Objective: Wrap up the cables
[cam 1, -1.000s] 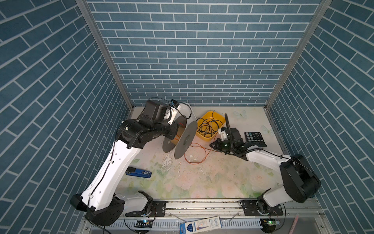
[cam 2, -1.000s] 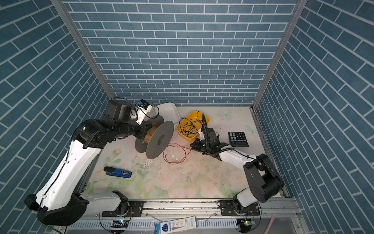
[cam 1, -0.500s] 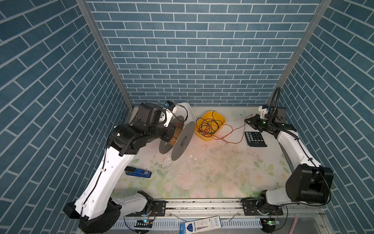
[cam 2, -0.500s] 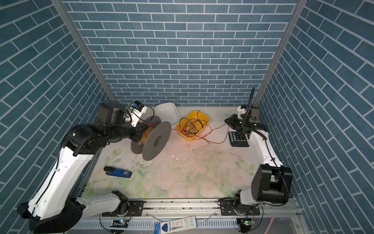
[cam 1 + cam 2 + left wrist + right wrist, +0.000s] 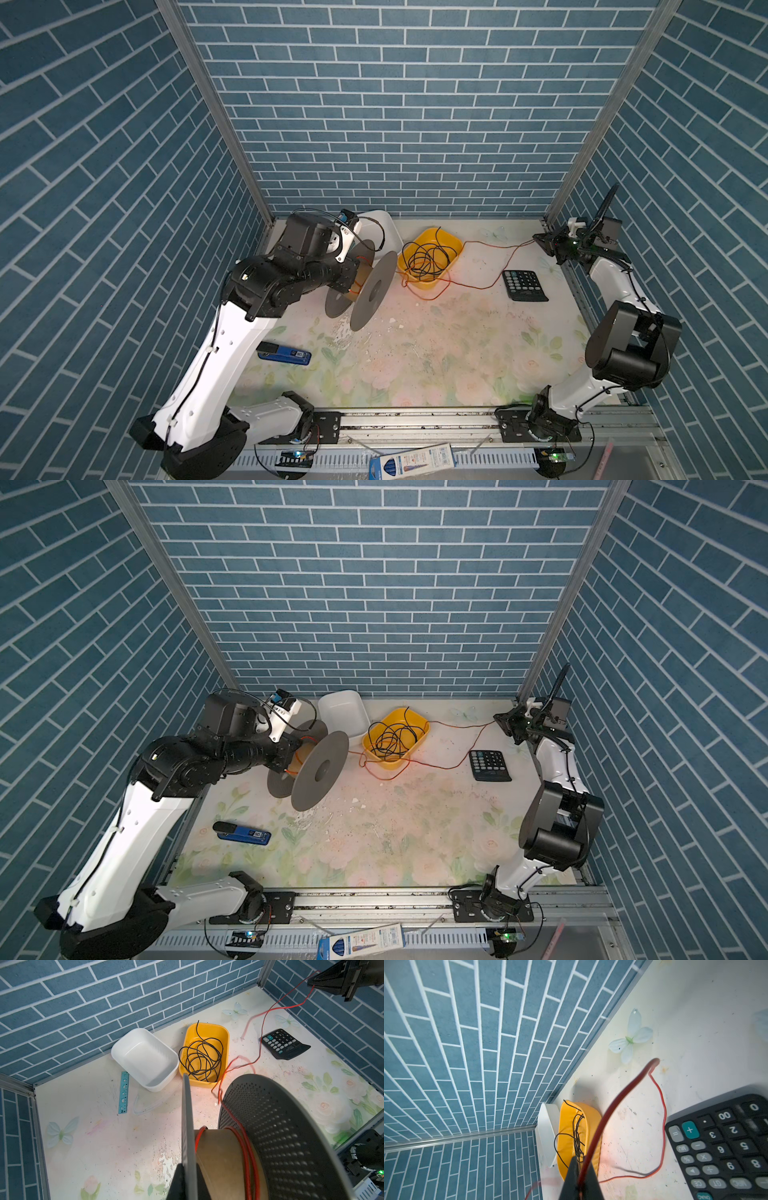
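Both top views: cable (image 5: 478,288) sags across the table (image 5: 415,365), from the reel (image 5: 374,291) at left to the right hand (image 5: 540,242) in the far right corner.
Left wrist: left hand (image 5: 188,1169) clamped on the reel's flange, few turns on the core.
Right wrist: right hand pinched on the cable, whose run leads back toward the reel.

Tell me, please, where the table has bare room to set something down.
The widest bare patch is the front middle of the floral table, between the blue stapler, the black calculator and the front rail. The back is crowded: white plastic tub, yellow tub, the orange-red wire trailing to the perforated grey spool.
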Tool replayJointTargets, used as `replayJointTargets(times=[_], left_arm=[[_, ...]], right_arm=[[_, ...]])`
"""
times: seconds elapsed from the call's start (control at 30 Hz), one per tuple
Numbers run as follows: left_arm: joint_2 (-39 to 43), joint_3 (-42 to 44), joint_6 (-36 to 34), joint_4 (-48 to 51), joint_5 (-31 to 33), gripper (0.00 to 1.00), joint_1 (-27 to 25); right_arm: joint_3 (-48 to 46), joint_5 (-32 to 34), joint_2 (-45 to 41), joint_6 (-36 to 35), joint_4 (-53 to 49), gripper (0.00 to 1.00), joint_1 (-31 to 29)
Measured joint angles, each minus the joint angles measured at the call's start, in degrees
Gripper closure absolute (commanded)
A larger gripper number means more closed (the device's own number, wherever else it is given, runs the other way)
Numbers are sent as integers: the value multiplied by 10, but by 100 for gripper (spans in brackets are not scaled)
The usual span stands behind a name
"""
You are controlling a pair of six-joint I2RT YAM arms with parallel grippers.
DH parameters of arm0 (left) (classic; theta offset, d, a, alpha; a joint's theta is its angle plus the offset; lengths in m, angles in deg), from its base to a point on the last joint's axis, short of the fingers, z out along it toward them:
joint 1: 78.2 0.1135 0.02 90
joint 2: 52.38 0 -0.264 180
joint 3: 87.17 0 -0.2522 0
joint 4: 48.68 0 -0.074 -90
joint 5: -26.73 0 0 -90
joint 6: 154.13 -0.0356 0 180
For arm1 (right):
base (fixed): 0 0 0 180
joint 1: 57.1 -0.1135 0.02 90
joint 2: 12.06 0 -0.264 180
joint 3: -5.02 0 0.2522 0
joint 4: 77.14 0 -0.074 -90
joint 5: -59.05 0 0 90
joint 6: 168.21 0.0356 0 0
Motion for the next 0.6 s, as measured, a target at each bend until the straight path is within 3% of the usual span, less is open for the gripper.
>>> replayJointTargets(times=[0.17,0.3,0.43,0.6], left_arm=[[8,0,0,0,-2,100,1],[6,0,4,0,-12,100,1],[-3,0,12,-3,-26,100,1],[-19,0,30,-20,-35,100,1]], right_arm=[[16,45,20,-23,-30,98,15],[16,65,21,-44,-43,81,-5],[16,71,20,-80,-61,58,-48],[11,95,5,-132,-100,42,-108]])
